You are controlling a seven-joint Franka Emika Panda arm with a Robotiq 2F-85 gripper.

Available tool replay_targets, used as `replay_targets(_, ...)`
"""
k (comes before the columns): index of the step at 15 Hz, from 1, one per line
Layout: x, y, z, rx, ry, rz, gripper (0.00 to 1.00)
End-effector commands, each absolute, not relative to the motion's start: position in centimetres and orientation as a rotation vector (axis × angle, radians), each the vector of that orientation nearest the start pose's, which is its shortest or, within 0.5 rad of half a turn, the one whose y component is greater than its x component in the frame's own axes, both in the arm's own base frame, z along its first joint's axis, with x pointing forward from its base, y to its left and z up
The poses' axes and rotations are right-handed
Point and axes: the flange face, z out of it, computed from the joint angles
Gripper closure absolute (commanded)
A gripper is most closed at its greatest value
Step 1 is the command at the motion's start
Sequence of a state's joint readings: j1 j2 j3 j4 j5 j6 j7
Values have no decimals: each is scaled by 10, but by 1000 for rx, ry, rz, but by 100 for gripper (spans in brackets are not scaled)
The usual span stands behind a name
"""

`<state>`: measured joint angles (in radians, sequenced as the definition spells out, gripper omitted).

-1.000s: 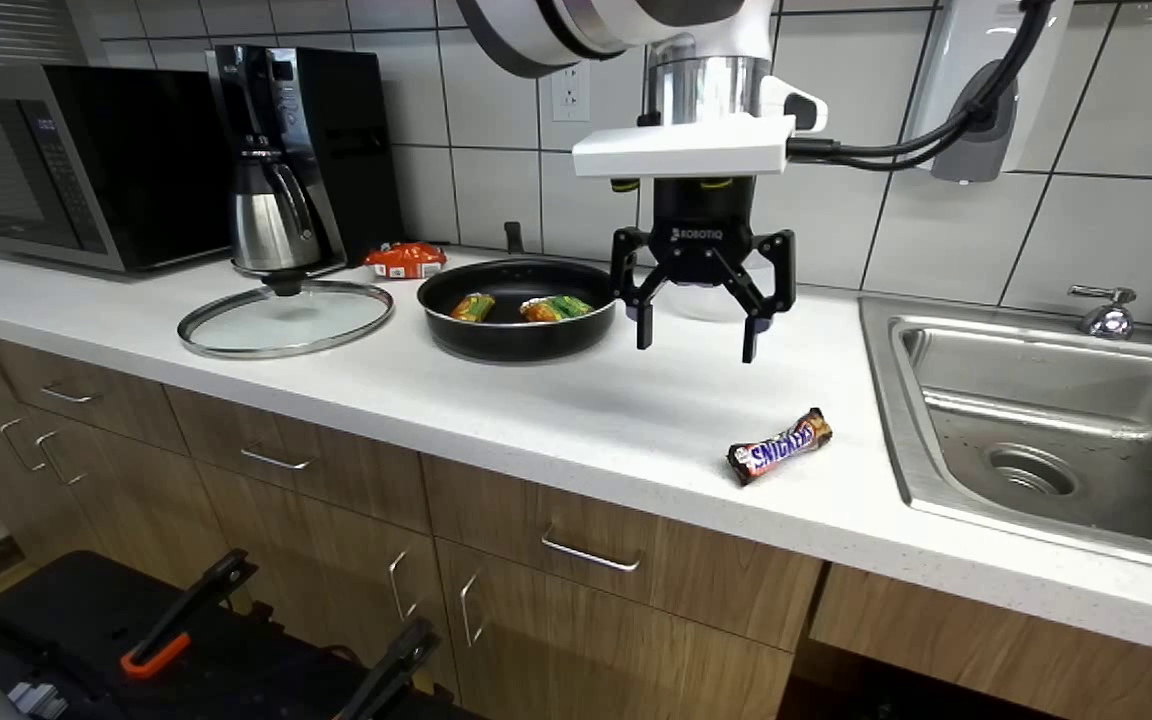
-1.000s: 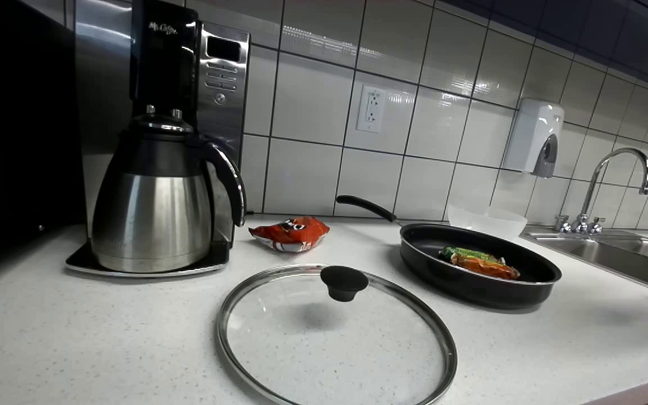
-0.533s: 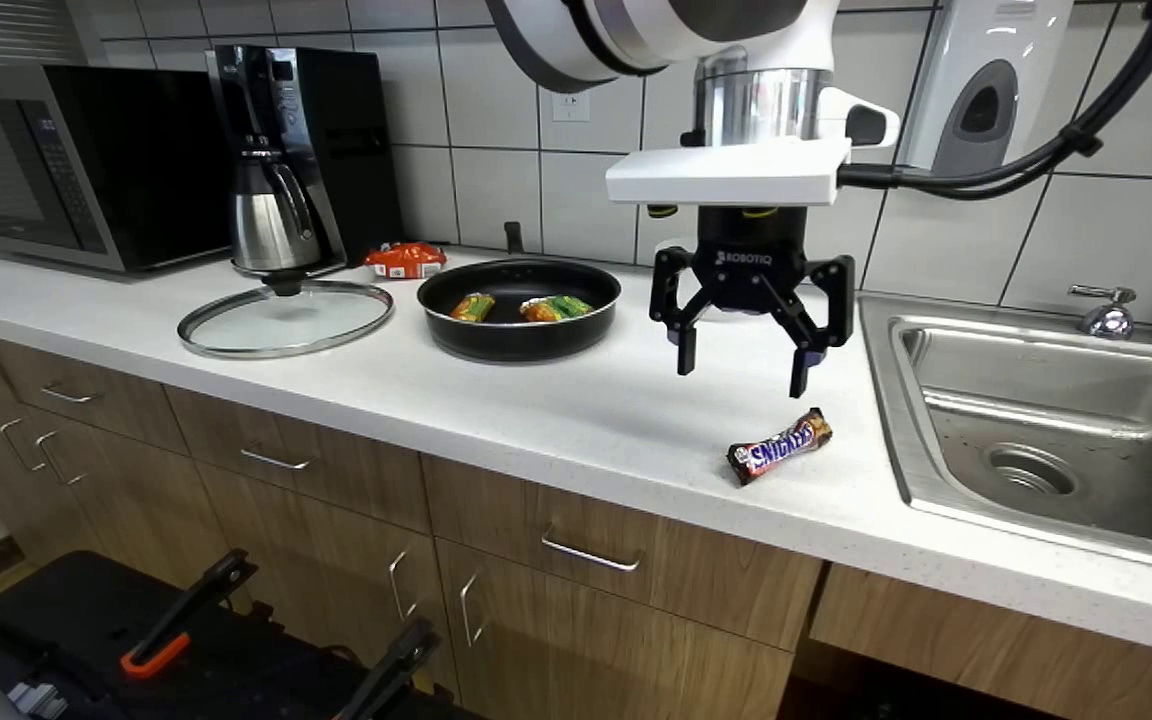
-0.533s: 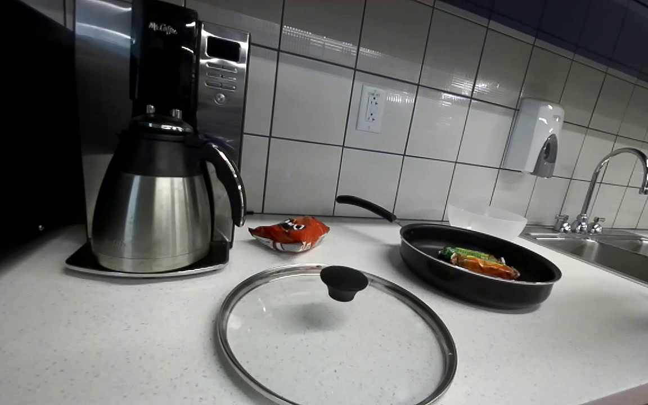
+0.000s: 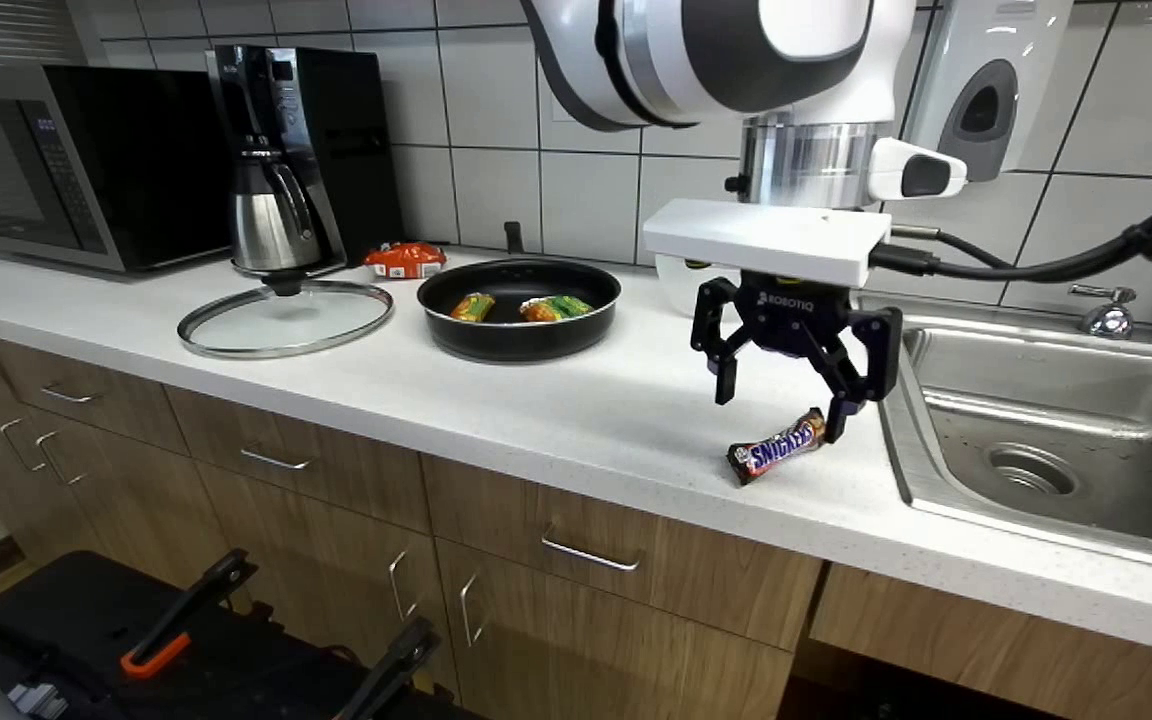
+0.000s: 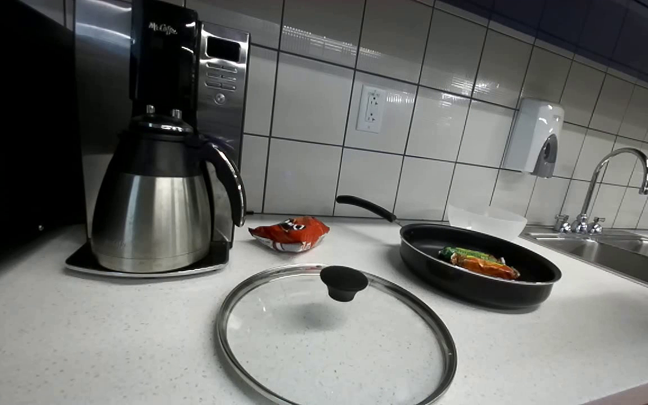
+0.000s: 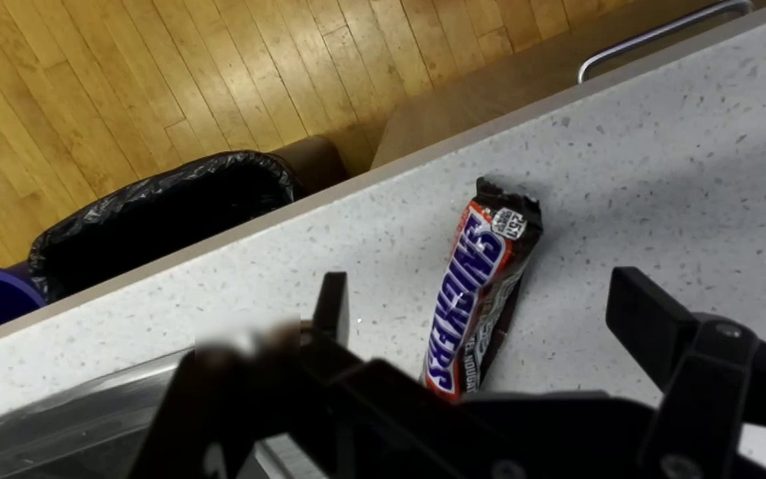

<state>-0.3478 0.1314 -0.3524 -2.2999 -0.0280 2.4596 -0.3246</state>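
Found the gripper (image 5: 781, 415) hanging low over the pale counter (image 5: 626, 420), with both fingers (image 5: 725, 382) spread wide. Saw the Snickers bar (image 7: 463, 293) lying on the counter below, in the gap between the fingers in the wrist view and apart from both, with the printed name in plain sight and one end hidden behind the gripper. Noticed one finger lining up with an end of the bar in an exterior view; could not tell the height of the fingers above the counter. Noted the steel sink (image 5: 904, 440) near the bar on one side, and the black frying pan (image 5: 521, 343) well apart on the other, with two bright wrapped packets (image 5: 554, 308) inside. Saw the glass lid (image 6: 335, 349) lying on the counter near the pan in both exterior views, with the black knob (image 6: 343, 283) upward. Made out a red bag (image 6: 290, 234) near the coffee maker (image 6: 163, 73) and a translucent bowl (image 6: 487, 221) behind the pan, close to the tiled wall (image 6: 310, 174). Looked down in the wrist view, past the counter's edge, to a black-lined bin (image 7: 150, 185) and a plank floor (image 7: 223, 73).
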Motion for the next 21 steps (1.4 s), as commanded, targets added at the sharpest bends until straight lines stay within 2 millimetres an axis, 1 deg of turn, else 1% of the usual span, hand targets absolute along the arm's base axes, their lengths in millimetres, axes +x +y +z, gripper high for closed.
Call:
replay_targets(1,410,-355,287,-3123,619,-79,0)
replay_targets(6,423,-365,275,-3085,650,-104,0)
replay_targets(12,440,-369,262,-3074,647,-93,0)
replay_targets(18,446,-373,252,-3072,643,-77,0)
replay_targets(19,446,-373,252,-3077,639,-77,25)
replay_targets(20,447,-374,253,-3078,638,-78,26)
replay_targets(21,447,-374,254,-3081,638,-80,35)
